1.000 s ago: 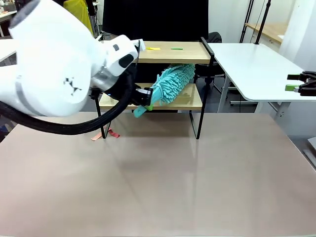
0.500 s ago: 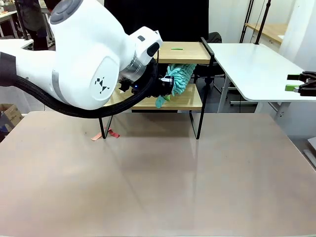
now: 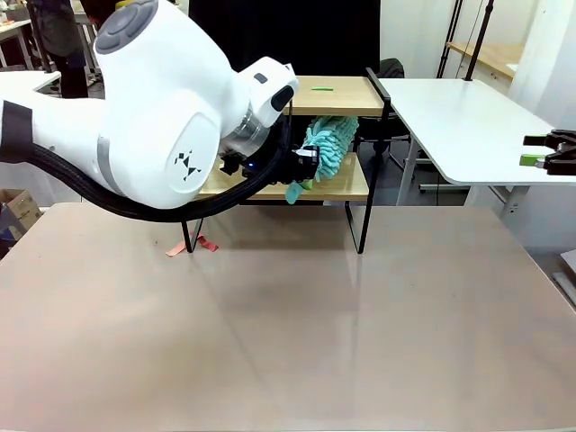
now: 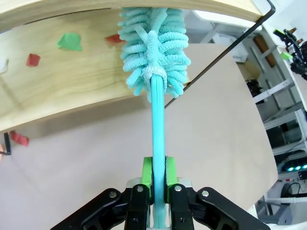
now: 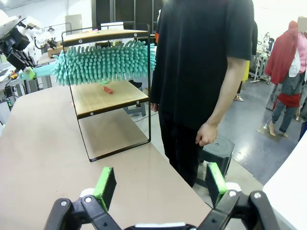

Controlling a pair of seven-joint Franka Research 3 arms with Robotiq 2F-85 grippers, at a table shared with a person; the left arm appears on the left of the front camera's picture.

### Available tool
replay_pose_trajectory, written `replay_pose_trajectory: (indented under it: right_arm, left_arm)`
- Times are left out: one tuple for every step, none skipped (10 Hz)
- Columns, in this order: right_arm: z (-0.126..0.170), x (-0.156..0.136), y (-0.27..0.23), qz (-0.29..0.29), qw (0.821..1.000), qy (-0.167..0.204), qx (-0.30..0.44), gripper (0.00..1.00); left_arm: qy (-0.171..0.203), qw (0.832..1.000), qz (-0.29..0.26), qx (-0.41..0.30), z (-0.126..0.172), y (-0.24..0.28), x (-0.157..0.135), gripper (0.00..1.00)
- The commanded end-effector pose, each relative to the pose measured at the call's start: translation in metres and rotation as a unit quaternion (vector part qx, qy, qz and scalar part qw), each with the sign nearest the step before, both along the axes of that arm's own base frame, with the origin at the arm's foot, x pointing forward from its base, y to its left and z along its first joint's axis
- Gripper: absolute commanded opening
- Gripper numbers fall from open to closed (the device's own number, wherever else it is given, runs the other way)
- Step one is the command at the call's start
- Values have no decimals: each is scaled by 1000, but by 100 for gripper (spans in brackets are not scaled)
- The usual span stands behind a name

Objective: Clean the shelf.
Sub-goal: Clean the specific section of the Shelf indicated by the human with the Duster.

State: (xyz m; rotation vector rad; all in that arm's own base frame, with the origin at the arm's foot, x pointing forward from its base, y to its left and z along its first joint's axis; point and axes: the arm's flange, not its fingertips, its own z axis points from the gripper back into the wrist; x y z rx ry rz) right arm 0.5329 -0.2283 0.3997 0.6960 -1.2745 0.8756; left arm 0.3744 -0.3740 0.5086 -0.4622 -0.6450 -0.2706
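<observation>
At the table's [image 3: 360, 342] far edge stands the shelf [image 3: 346, 97], with a person [image 5: 201, 72] just behind it. A teal duster [image 4: 153, 48] reaches between its boards, its handle clamped in the left tool [image 4: 159, 175]. The right tool [image 5: 160, 184] gapes, holding nothing. Paper scraps [image 4: 69, 42] dot the lower board.

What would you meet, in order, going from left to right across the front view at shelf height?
left arm → teal duster → white side table → right end effector
</observation>
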Motion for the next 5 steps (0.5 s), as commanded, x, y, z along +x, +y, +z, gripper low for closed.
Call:
replay_pose_trajectory:
  right_arm:
    - [3,1,2,0,1000,-3,-1,100]
    - [3,1,2,0,1000,-3,-1,100]
    - [3,1,2,0,1000,-3,-1,100]
    - [3,1,2,0,1000,-3,-1,100]
    - [3,1,2,0,1000,-3,-1,100]
  left_arm:
    - [-9,998,63,-20,3,-38,-3,13]
    - [5,996,89,-14,-1,-49,2,13]
    - [19,994,102,-21,-9,-60,8,13]
    - [23,992,117,-32,-14,-70,11,13]
    - [27,992,114,-44,-18,-80,14,13]
